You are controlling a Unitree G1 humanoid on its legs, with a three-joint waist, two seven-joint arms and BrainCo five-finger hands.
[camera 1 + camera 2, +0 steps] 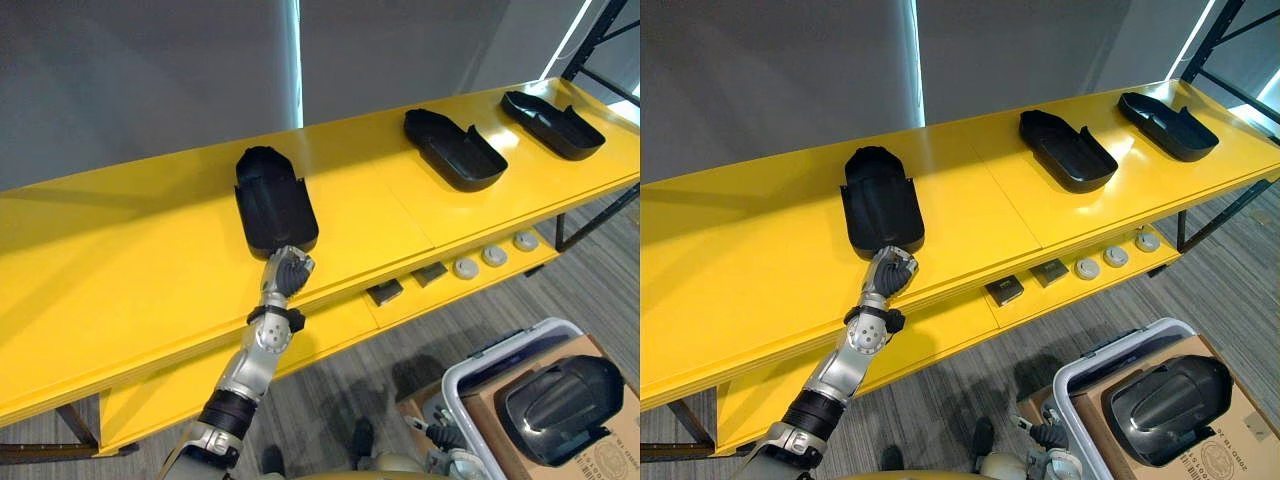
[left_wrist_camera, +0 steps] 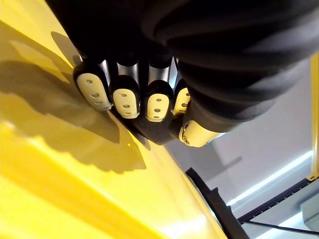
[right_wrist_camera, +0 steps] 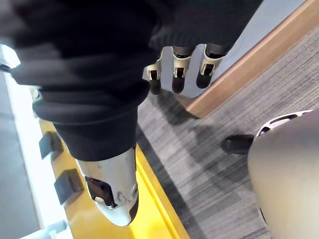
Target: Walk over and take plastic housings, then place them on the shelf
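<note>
Fingertips in view: the left hand (image 1: 288,272) is curled empty against the near end of the housing (image 1: 272,200), a black scoop-shaped shell lying open side up on the yellow shelf (image 1: 120,260). The right hand (image 3: 174,74) hangs with loose fingers above the floor (image 3: 209,149).

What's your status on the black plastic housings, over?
Left hand curled on near end of leftmost black plastic housing, which rests on yellow shelf. Right hand hangs low. Nothing in the way.
</note>
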